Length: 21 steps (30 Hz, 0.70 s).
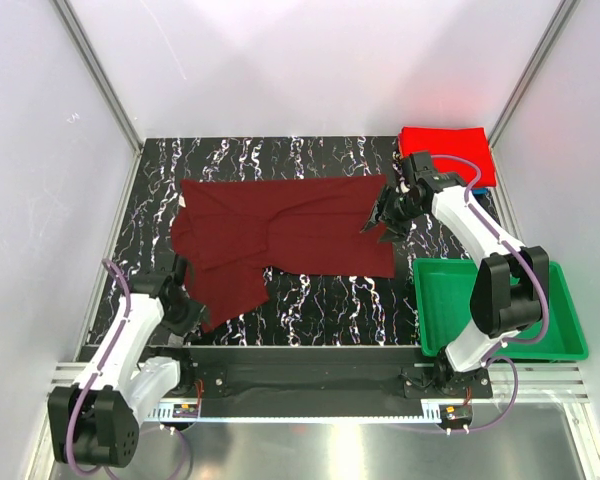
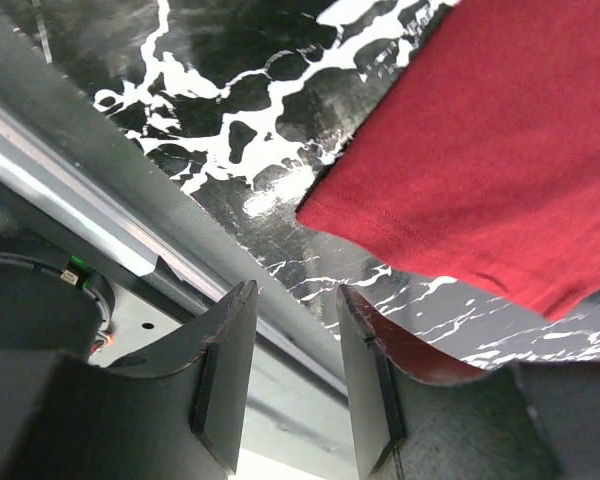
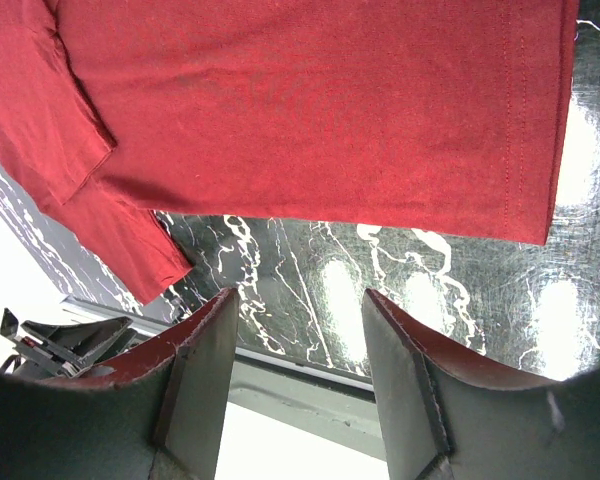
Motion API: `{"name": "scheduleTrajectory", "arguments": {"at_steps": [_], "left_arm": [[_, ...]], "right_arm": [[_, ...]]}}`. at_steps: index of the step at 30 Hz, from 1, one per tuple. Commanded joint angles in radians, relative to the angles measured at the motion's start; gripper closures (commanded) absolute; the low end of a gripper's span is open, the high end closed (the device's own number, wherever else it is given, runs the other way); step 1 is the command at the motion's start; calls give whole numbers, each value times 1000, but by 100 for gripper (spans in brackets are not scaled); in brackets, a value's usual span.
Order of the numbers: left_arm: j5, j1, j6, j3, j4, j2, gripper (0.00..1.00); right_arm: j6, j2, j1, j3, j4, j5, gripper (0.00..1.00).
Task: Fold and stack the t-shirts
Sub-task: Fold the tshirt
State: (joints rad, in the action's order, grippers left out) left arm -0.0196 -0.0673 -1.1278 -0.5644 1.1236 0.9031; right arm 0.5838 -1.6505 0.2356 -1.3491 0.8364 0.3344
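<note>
Left fingers (image 2: pixel 225 370) narrow, empty | right fingers (image 3: pixel 195 370) wide, empty | maroon shirt (image 1: pixel 280 225) just beyond both

You have a dark maroon t-shirt (image 1: pixel 280 235) left of the plain green tray (image 1: pixel 570 345), on a black table (image 1: pixel 320 300) veined with white marbling. Beyond the tray you see a bright red t-shirt (image 1: pixel 445 150) showing a thin blue edge (image 1: pixel 488 186)
</note>
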Motion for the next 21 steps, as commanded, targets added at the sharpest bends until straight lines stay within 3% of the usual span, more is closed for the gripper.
{"name": "scheduleTrajectory", "arguments": {"at_steps": [1,6,15,21], "left_arm": [[-48,-5,-98,-6,-7,19,57],[-57,-17,-102,-6,-41,149,56],[-126,-43,-185,32,-94,161,56],[-157,-45,-161,50,-153,174,57]], "right_arm": [[-9,46,7,-25,13,9,40],[-1,70,5,11,0,11,40],[19,101,7,5,20,-11,40],[19,144,5,21,16,-15,40]]}}
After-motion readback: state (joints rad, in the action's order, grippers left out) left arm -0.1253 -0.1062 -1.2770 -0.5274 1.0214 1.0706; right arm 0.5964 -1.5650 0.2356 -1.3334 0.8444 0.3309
